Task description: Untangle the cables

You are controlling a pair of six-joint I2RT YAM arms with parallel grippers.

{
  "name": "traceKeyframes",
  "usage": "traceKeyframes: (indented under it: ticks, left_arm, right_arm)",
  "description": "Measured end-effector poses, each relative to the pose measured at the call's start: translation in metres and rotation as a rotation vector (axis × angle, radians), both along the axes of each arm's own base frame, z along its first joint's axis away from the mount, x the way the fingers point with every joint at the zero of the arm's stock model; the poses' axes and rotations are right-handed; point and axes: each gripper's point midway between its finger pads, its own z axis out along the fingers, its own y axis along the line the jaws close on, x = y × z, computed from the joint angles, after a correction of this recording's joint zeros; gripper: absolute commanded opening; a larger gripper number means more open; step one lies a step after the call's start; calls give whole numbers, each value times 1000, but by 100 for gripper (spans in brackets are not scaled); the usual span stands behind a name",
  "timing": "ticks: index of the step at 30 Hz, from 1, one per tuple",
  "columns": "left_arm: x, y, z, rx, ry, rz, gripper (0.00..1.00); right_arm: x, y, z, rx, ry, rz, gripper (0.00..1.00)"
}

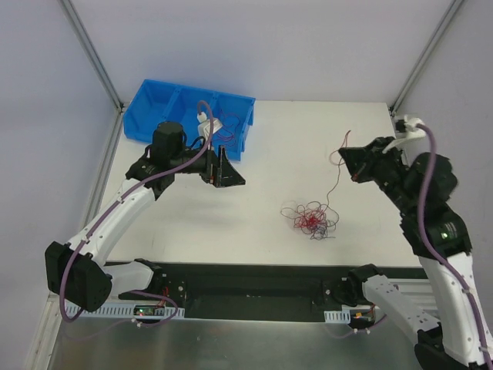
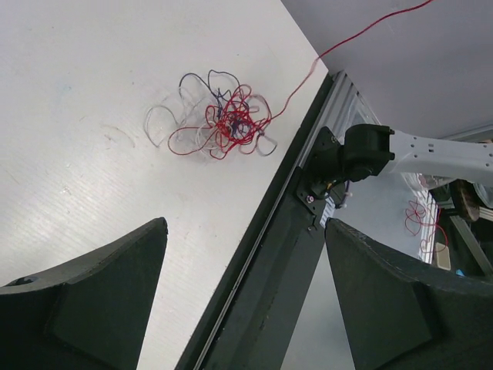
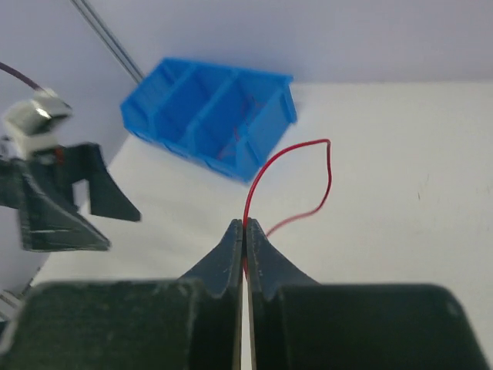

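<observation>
The white table (image 1: 269, 146) bears a blue bin (image 1: 166, 104) at its far left corner; the left gripper (image 1: 225, 171) hangs beside the bin, jaws wide apart and empty; the right gripper (image 3: 245, 225) is pinched tight; the cables (image 1: 310, 218) lie bunched right of centre, and one red wire (image 3: 330, 173) rises from them into that closed grip

The left arm (image 1: 115, 216) and right arm (image 1: 451, 270) have white links with black joints. Thick purple hoses (image 1: 431, 162) run along them. The jaws are matte black wedges.
</observation>
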Motion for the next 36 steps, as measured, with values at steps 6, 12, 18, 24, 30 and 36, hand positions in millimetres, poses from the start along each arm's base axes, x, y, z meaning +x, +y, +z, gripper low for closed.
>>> traceKeyframes:
  ticks: [6, 12, 18, 24, 30, 36]
  left_arm:
    - [0, 2, 4, 2, -29, 13, 82]
    - [2, 5, 7, 11, -62, 31, 82]
    - [4, 6, 7, 14, -70, 40, 82]
    - [3, 6, 7, 12, -79, 36, 82]
    - [-7, 3, 12, -42, -136, -3, 80]
    - [-20, -21, 3, -110, -154, -68, 87]
  right_arm:
    - [43, 15, -69, -104, 275, -9, 0]
    - [46, 32, 109, 26, -28, 79, 0]
    - [-43, 17, 251, 214, -447, 177, 0]
    - [-47, 23, 221, 268, -432, 225, 0]
    - [38, 63, 82, 303, -71, 235, 0]
    - [74, 86, -49, 406, 232, 219, 1]
